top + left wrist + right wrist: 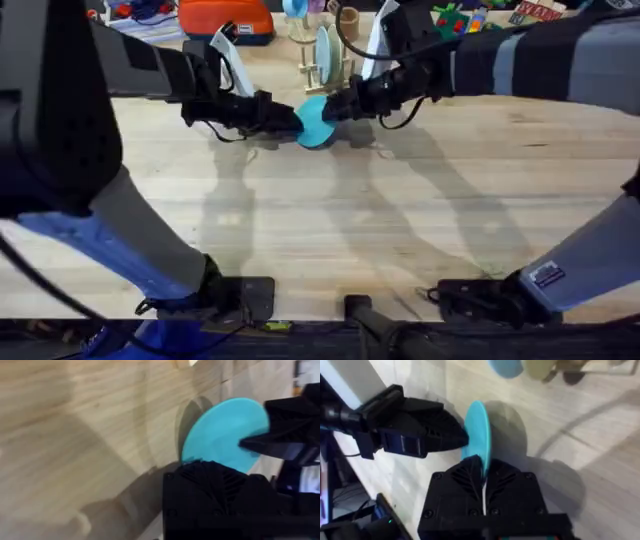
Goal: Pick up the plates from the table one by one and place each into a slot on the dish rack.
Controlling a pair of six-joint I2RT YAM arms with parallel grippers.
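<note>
1 turquoise plate [314, 122] pinched btwn left claw [290, 120] & right claw [335, 108], 2 plates [323, 50] in dish rack [318, 72]

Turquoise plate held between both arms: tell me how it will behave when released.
The turquoise plate looks thin and rigid, probably light. It is round and stands on edge between the left hand and right hand, so it would likely roll or topple flat if released.
</note>
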